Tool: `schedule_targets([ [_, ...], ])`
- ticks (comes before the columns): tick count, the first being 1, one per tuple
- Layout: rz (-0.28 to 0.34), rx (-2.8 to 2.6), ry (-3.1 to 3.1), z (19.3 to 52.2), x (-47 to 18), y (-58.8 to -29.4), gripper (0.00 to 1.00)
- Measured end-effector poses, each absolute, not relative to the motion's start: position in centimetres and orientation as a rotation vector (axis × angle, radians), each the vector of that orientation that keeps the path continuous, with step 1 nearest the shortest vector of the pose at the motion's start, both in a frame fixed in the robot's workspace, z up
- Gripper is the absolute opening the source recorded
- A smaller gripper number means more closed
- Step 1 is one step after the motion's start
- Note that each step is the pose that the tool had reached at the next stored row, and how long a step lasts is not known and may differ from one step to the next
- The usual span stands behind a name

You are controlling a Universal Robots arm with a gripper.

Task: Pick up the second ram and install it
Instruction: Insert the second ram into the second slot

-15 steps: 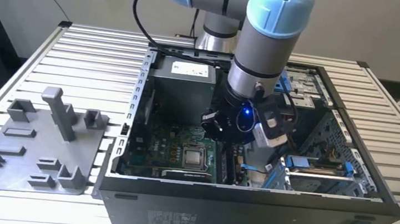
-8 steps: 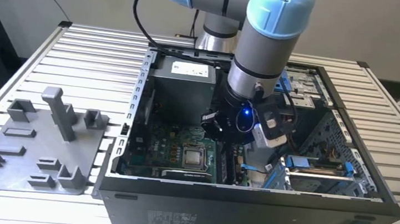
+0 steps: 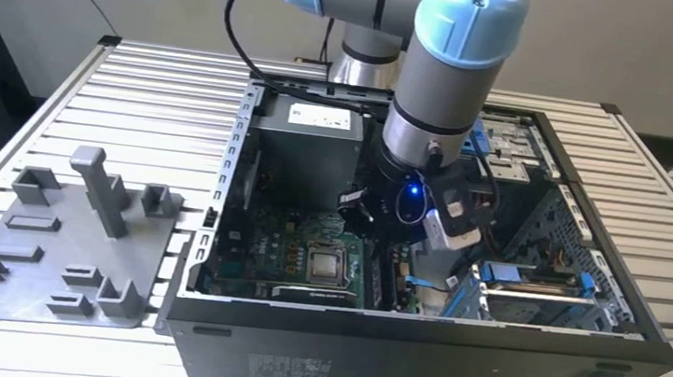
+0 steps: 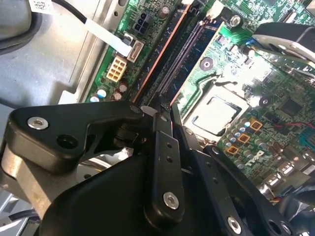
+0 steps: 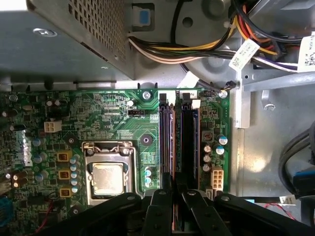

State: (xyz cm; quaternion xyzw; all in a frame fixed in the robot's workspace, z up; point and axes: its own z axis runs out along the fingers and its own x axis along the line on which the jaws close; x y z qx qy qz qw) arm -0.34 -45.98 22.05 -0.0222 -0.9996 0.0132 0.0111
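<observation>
Silver slats are forming the table (image 3: pixel 95 98) in the exterior view, and an open black computer case (image 3: pixel 418 366) is lying on it. A grey plastic tray (image 3: pixel 55 253) with upright blocks is sitting at the exterior view's left, just beside the case. The grey and blue arm (image 3: pixel 448 78) is reaching down into the case, with the hand (image 3: pixel 382 236) hanging low over the green motherboard (image 3: pixel 292 250).

In the second wrist view, the black hand (image 4: pixel 165 105) is sitting at the near end of the long memory slots (image 4: pixel 189 46). Its fingers (image 4: pixel 163 147) are pinching together to a thin gap. The second ram (image 4: pixel 162 51) is showing as a thin coppery edge along one slot, running up to the fingertips.

In the first wrist view, the hand (image 5: pixel 174 189) is gripping the second ram (image 5: pixel 170 142) edge-on, lined up with the slot beside the processor socket (image 5: pixel 108 172). How deep it is sitting cannot be told.
</observation>
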Motion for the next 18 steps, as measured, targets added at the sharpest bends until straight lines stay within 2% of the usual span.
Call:
schedule_targets([
  [18,0.044,-0.070,-3.118,21.75,-0.21,-45.75,0.14],
])
